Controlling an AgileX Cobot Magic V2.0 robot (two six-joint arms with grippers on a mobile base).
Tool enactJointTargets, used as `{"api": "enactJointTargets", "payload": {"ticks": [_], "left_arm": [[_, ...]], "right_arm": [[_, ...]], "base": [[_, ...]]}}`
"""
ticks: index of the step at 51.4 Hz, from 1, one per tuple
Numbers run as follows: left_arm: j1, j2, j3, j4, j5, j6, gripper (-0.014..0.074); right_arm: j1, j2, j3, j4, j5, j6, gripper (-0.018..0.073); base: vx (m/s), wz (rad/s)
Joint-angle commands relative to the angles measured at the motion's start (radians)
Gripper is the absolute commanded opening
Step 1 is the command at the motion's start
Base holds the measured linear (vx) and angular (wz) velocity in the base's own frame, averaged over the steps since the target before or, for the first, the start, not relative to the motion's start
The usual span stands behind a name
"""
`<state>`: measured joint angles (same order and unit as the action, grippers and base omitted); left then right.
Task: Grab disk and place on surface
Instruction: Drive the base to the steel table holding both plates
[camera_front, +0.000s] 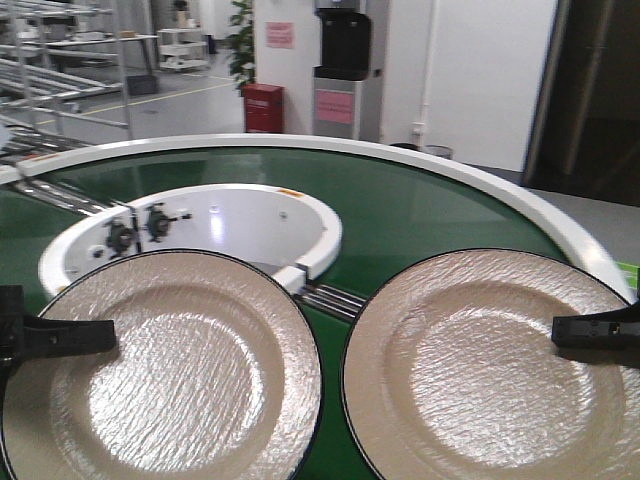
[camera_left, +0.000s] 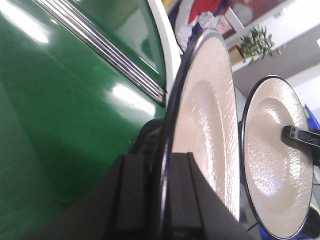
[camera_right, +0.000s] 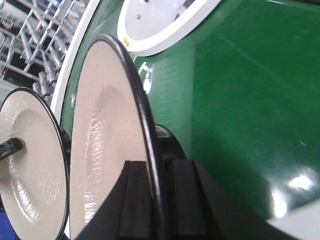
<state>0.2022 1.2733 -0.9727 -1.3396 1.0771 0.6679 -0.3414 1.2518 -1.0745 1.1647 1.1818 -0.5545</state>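
Two cream disks with thin black rims hang side by side above the green conveyor belt. My left gripper is shut on the left disk at its left rim. In the left wrist view the rim of this disk runs between the fingers of the left gripper. My right gripper is shut on the right disk at its right rim. The right wrist view shows the right gripper clamping the rim of that disk. The grey steel tabletop is out of view.
The belt rings a white inner hub and has a white outer rim. A steel rail strip crosses the belt between the disks. Beyond lie racks, a red box and a water dispenser.
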Motion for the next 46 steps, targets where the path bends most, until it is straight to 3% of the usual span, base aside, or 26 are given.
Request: {"api": "enactJointTargets", "payload": {"ticks": [1, 46], "left_arm": [[-0.002, -0.034, -0.033, -0.134, 0.024, -0.017, -0.0009], [-0.002, -0.034, -0.033, -0.134, 0.025, -0.017, -0.0009]], "right_arm": [[-0.004, -0.026, -0.032, 0.132, -0.004, 0.006, -0.0009], [-0.004, -0.026, -0.032, 0.132, -0.004, 0.006, -0.0009]], "base": [[-0.20, -0.46], [-0.18, -0.46]]}}
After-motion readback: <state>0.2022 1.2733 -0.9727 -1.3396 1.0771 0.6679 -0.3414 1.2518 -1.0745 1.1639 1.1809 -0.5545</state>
